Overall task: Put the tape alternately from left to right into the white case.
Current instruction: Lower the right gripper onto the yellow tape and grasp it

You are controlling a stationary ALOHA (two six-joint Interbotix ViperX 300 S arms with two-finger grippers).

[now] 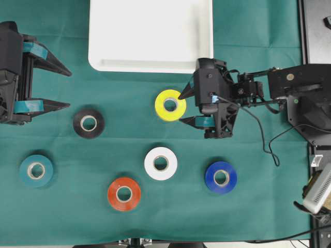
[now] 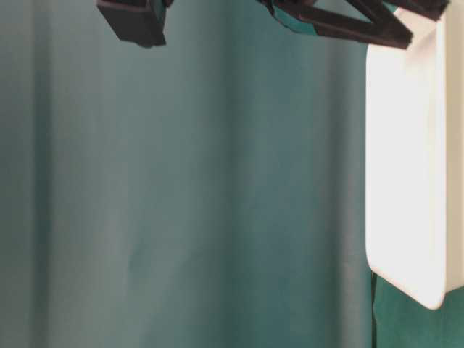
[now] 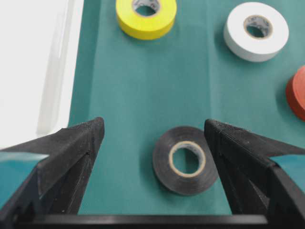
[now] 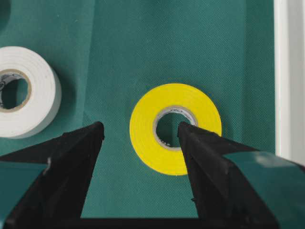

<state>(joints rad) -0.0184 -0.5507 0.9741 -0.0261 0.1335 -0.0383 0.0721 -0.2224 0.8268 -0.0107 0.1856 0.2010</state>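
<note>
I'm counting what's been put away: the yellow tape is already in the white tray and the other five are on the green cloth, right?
Not quite. The yellow tape is still on the green cloth, just below the white tray, which holds nothing; the overhead view shows it. The other five are on the cloth, as you said.

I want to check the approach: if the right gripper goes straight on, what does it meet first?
Most likely the yellow tape: the open right gripper already has one finger over its edge, though height above it is unclear.
</note>
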